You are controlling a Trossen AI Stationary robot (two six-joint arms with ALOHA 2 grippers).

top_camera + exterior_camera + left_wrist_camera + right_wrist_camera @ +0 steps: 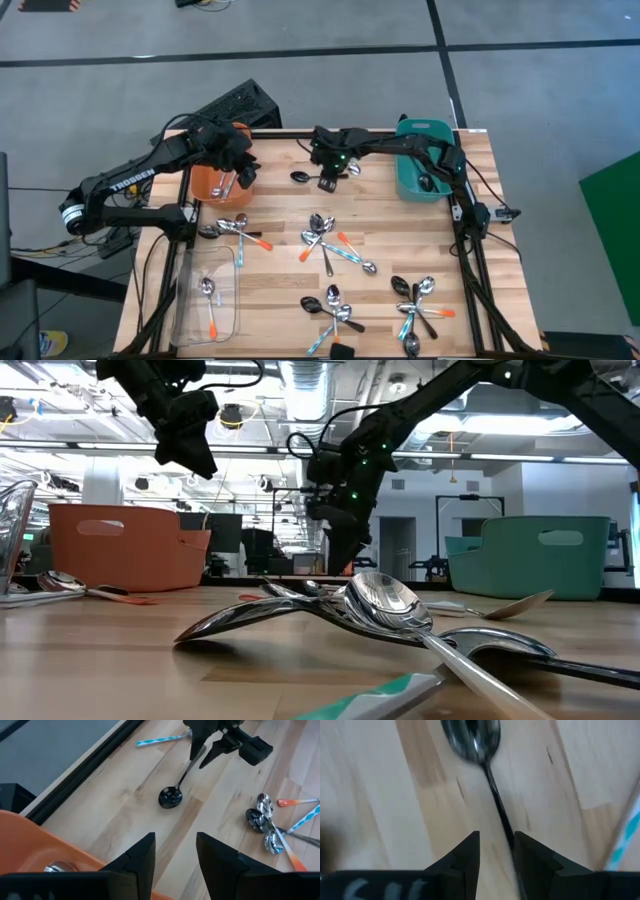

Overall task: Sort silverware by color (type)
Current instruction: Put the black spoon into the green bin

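Note:
A black spoon (300, 177) lies flat on the wooden table near the far edge; it also shows in the left wrist view (170, 797) and the right wrist view (472, 737). My right gripper (497, 852) is open and low over the spoon's handle, one finger on each side; it shows in the high view too (327, 176). My left gripper (175, 855) is open and empty, raised above the right rim of the orange bin (215, 180), in which a silver spoon (226, 184) lies. My right gripper comes from above with its fingers astride the black spoon's handle (502, 820), about midway along it. The handle runs close along one finger (530, 855). I cannot tell whether it touches. The spoon lies on the table.
A teal bin (425, 165) at the far right holds a dark spoon. A clear tray (205, 295) at the near left holds an orange-handled spoon. Mixed spoon piles lie mid-table (330, 245) and near the front (335, 310) (420, 300). A light-blue-handled spoon (162, 740) lies beside my right gripper.

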